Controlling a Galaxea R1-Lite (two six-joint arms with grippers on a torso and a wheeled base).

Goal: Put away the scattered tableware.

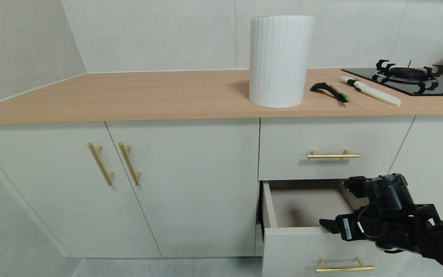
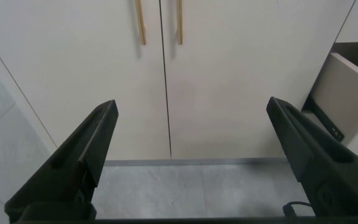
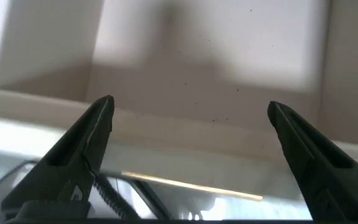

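Worktop [image 1: 148,96] of light wood is running across the head view, above a pair of pale cupboard doors [image 1: 129,184] with brass handles. Under its right part, the lower drawer [image 1: 267,204] is standing pulled out. A tall white ribbed canister [image 1: 279,61] is standing upright on the worktop, and a black gas hob [image 1: 406,77] is sitting at the far right.

The right hand [image 1: 338,204] is hanging over the open drawer's front right corner. Its fingers are spreading wide and gripping nothing, though whether the lower one is touching the drawer's front edge I cannot tell. The left hand [image 2: 191,130] is facing the foot of the cupboard doors, low over the grey floor [image 2: 185,193] and just as wide, holding nothing.

Between canister and hob, a white knife [image 1: 371,91] with a dark band is lying slantwise on the worktop. Near it, just right of the canister, a smaller black-handled utensil [image 1: 329,91] with a green end is lying flat.
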